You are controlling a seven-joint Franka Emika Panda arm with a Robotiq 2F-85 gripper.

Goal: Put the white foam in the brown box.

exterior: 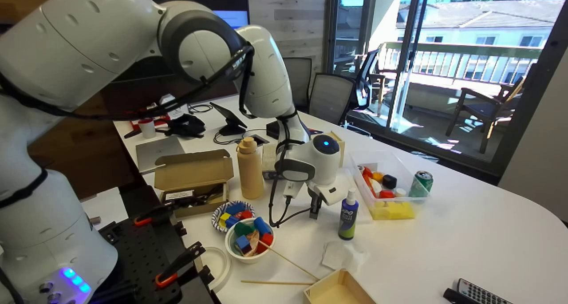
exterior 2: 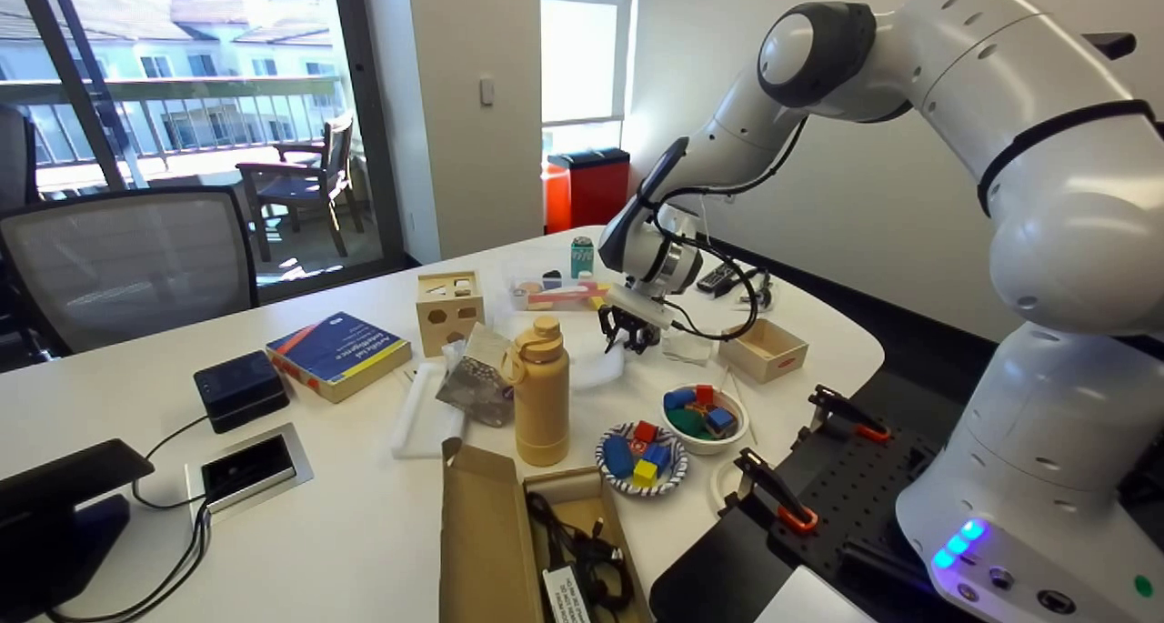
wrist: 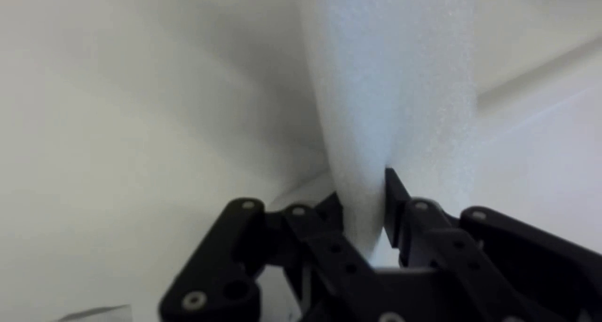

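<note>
A piece of white foam (wrist: 362,124) is pinched between the black fingers of my gripper (wrist: 363,207), with a pad against each side. In an exterior view the foam (exterior 2: 600,368) shows as a pale curved piece low over the table beside the gripper (exterior 2: 629,339). The gripper (exterior: 314,211) points down close to the tabletop in an exterior view, where the foam barely stands out from the white table. The brown box (exterior: 194,176) lies with its lid flap raised at the robot's side of the table. Black cables and a white-labelled item are inside the brown box (exterior 2: 482,532).
A tan bottle (exterior 2: 542,396) stands between gripper and box. Two bowls of coloured blocks (exterior: 234,213) (exterior: 250,242) sit nearby. A spray bottle (exterior: 349,215) is close to the gripper. Beyond are a clear bin (exterior: 399,171), a can (exterior: 420,184) and a wooden tray (exterior: 339,288).
</note>
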